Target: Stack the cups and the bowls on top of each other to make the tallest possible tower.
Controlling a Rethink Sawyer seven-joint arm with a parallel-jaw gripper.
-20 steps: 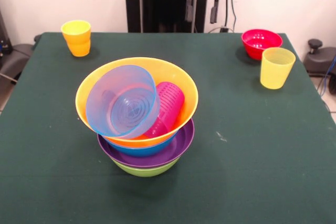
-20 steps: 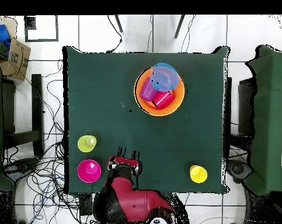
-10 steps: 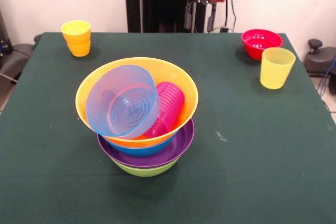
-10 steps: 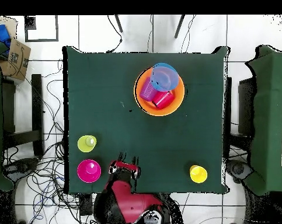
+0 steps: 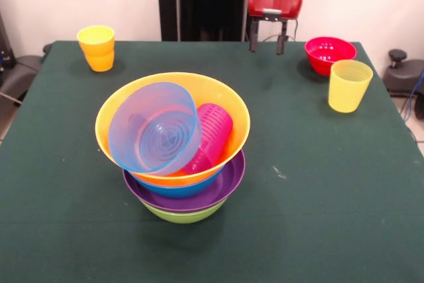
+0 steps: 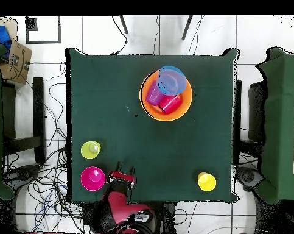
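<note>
Gripper (image 5: 267, 46): fingers apart, holding nothing, above the table's edge beside the red-pink bowl (image 5: 329, 54).
Tower (image 5: 173, 164): 4 large bowls; translucent blue bowl (image 5: 154, 128) and 2 cups inside the orange bowl (image 5: 225, 107).

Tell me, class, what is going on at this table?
A robot arm's pincer hangs open and empty above the table's far edge, near the red-pink bowl and pale yellow cup. A tower of large bowls already stands, with a translucent blue bowl and cups lying tipped in its orange bowl.
</note>
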